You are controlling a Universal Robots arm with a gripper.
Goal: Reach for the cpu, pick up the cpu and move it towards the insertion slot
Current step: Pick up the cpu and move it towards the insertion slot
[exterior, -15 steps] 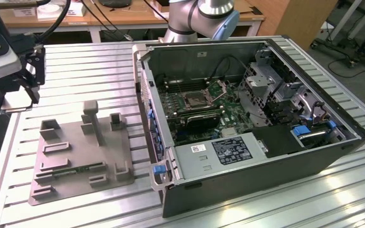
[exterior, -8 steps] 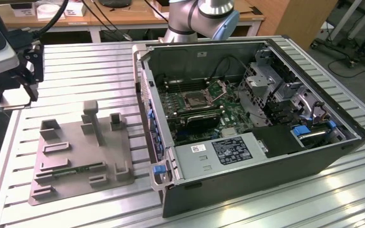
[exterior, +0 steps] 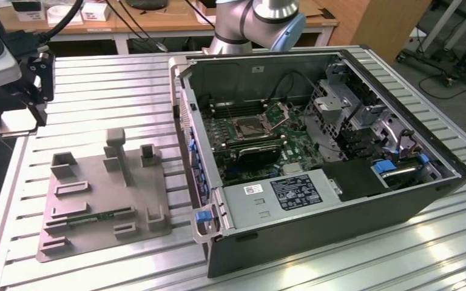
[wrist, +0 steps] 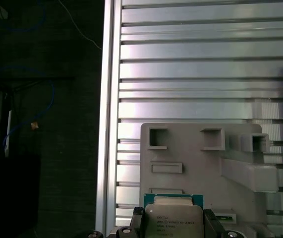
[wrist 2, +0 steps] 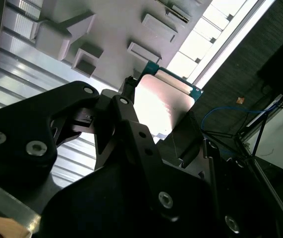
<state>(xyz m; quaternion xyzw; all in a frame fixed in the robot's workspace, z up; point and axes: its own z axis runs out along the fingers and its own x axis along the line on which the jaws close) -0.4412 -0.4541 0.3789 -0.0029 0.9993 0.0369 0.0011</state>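
Carrying looks like the step: my gripper has its jaws pinched onto the cpu edges, upper left in the exterior view, seemingly clear of the grey tray, with the insertion slot well apart mid-frame, demanding a level traverse.

The arm rises at the far side; its black claw, at the exterior view's left, points down, fingers clamped on a chip.
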